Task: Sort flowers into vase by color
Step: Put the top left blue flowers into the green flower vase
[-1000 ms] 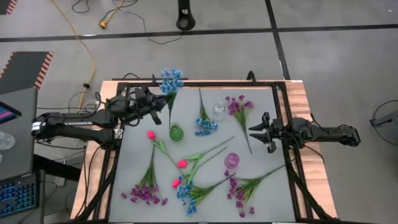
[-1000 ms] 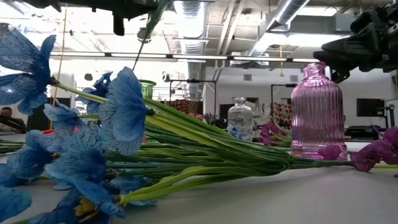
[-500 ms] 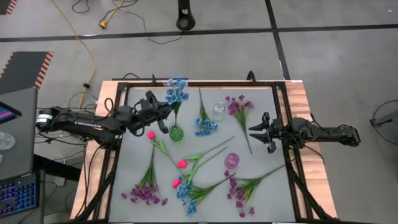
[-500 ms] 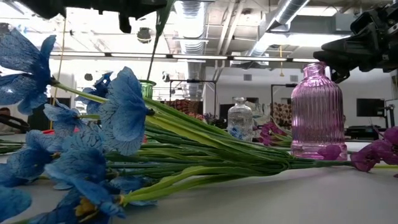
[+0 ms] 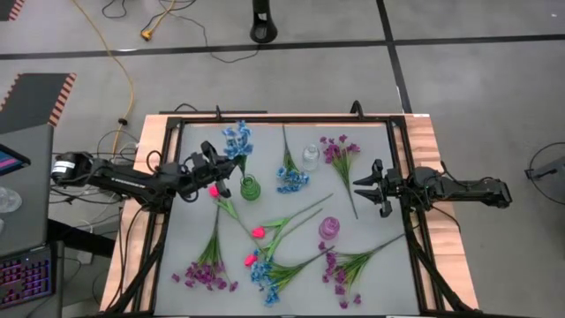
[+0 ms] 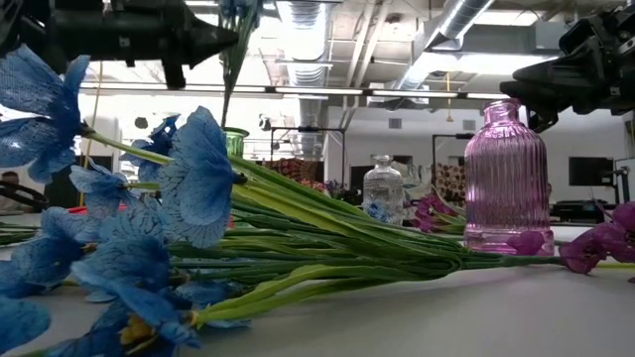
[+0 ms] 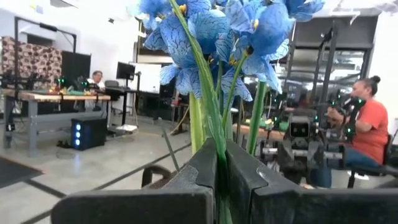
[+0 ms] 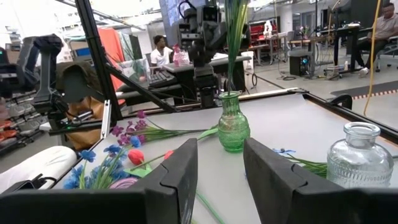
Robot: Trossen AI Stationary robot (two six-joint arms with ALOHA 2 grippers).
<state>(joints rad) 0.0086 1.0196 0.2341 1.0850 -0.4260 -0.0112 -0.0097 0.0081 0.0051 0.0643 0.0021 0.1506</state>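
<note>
A blue flower sprig (image 5: 236, 139) stands upright over the green vase (image 5: 250, 187), with my left gripper (image 5: 222, 170) shut on its green stems. Its blue heads (image 7: 205, 31) rise above the fingers. The stems' lower ends (image 8: 231, 74) run down into the green vase's mouth (image 8: 231, 95). Other flowers lie flat on the grey table: pink buds (image 5: 257, 232), purple sprigs (image 5: 207, 269), and blue sprigs (image 5: 290, 175). My right gripper (image 5: 357, 189) waits open at the table's right edge, with nothing between its fingers (image 8: 180, 174). My left gripper pinches the blue sprig's green stems (image 7: 219, 152) between its two fingers, below the heads. The fingers come nearly level from the table's left and lie across the stems. The sprig stands upright, and its lower part (image 6: 230, 84) hangs down into the green vase.
A clear glass vase (image 5: 311, 157) stands at the far middle and a pink ribbed vase (image 5: 328, 228) toward the near right. Long stems (image 6: 327, 248) cross the table's middle. A black frame (image 5: 265, 117) rims the table. People sit in the room beyond.
My left gripper has come down, staying shut on the blue sprig. The sprig has sunk with it, its heads now lower and nearer the green vase.
</note>
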